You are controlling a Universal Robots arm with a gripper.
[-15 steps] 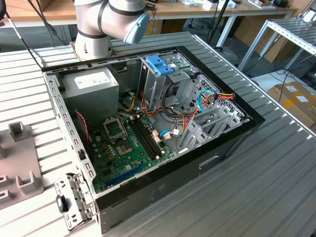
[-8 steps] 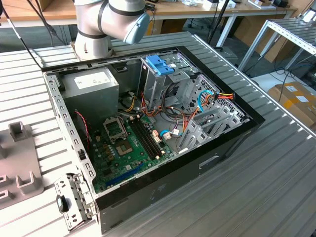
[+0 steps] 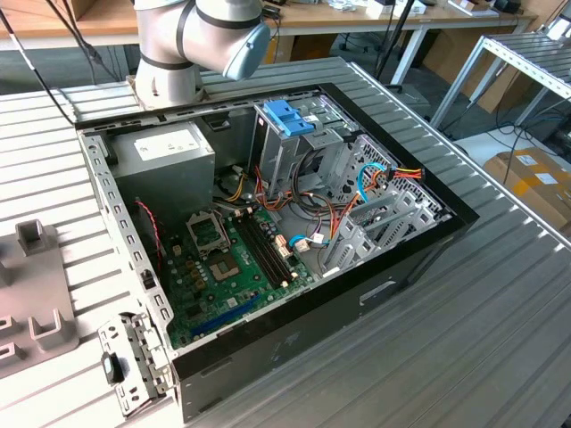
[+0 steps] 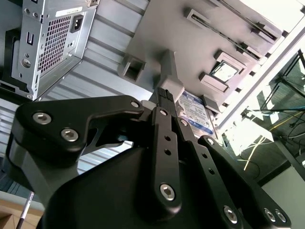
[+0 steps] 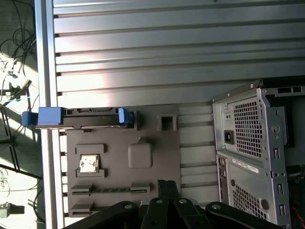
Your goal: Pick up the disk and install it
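The disk (image 5: 78, 118), stood on edge at the grey fixture's (image 5: 114, 174) rim, is judged stiff, weighty and shock-sensitive — best taken across its flat faces, not by the blue tab. The tool (image 5: 167, 183) is poised over the fixture, fingers closed on nothing. In the exterior view the fixture lies at 9 o'clock of the open case (image 3: 357, 303).

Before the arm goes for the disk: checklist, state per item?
1. Disk standing on edge on the grey fixture plate: ok.
2. Blue carrier on the disk, both ends showing: ok.
3. Gripper apart from the disk, no contact: ok.
4. Computer case open, side panel off: ok.
5. Drive cage slot free for the disk: cannot tell.
6. Cables clear of the cage: not ok, they run right beside it.
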